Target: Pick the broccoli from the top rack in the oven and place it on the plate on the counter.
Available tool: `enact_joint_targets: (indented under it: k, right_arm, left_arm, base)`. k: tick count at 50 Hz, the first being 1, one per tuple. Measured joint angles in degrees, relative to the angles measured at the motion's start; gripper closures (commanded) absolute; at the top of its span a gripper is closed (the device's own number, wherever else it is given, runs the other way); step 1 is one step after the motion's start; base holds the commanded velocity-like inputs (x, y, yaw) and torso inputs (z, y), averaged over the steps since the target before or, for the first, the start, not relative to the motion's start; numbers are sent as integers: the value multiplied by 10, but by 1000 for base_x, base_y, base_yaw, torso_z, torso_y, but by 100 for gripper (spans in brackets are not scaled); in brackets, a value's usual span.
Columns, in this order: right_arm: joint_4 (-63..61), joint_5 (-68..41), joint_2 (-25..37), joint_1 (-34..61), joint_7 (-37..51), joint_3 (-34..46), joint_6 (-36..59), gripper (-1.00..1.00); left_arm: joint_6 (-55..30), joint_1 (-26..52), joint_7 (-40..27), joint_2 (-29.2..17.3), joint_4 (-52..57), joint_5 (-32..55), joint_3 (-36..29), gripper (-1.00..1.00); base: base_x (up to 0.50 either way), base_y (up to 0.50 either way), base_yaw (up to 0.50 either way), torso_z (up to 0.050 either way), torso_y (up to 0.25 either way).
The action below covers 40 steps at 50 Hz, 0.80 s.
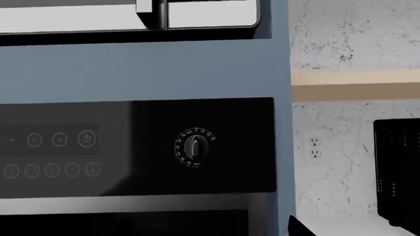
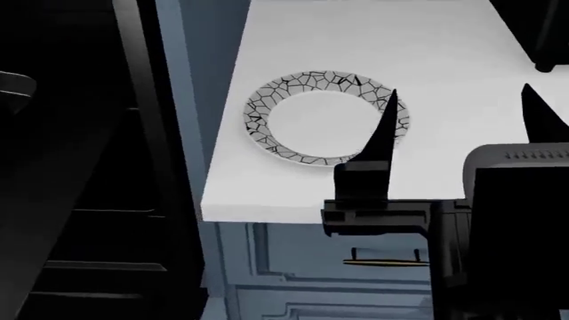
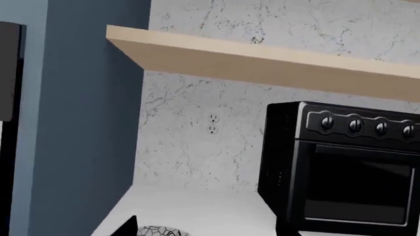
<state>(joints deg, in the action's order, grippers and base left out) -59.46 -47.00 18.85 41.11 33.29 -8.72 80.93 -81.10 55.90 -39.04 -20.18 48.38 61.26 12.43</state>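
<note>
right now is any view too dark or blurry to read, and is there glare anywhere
Head view: the oven cavity is near-black, with little detail inside; the plate and counter are evenly lit and sharp. Left wrist view: sharp, with a soft sheen across the control panel. Right wrist view: sharp, no glare.

A white wall (image 3: 196, 147) veined with faint grey, like marble, runs behind the worktop, and a double power outlet (image 3: 212, 124) is set into it. Above the outlet a pale wooden shelf (image 3: 262, 61) juts out from the wall. A tall blue-grey panel (image 3: 85, 123) stands at the wall's end, flat and unmarked. On the far side a small black box (image 3: 341, 167) with a glass front carries a row of round knobs (four show). Below, the blue-grey cabinet front (image 2: 294, 280) has framed panels and a gold handle (image 2: 384, 261). Light is even, shadows soft.
</note>
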Motion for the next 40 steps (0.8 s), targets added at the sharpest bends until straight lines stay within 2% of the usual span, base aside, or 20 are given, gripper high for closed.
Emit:
enact_joint_targets:
  k: [11,19,29,40]
  right_arm:
    - [-2,-140,29,25,96,-44,25,-100]
    - [5,-300,73,49,219,-73,15,-100]
    - [20,-510,163,125,419,-27,-54,-100]
    - [24,-578,203,144,490,-7,-84,-100]
  left_arm:
    - [31,-13,10,-25,-11,-26,-28,-100]
    - [62,-35,23,-40,-20,-55,-50,-100]
    - [100,-59,39,-50,-32,-89,-79,-100]
    - [111,-66,39,-53,-31,-93,-91,-100]
  base:
    - [0,500,0,43,148]
    - [0,360,0,43,148]
    - [82,50,0,43,149]
    - [85,491,0,43,148]
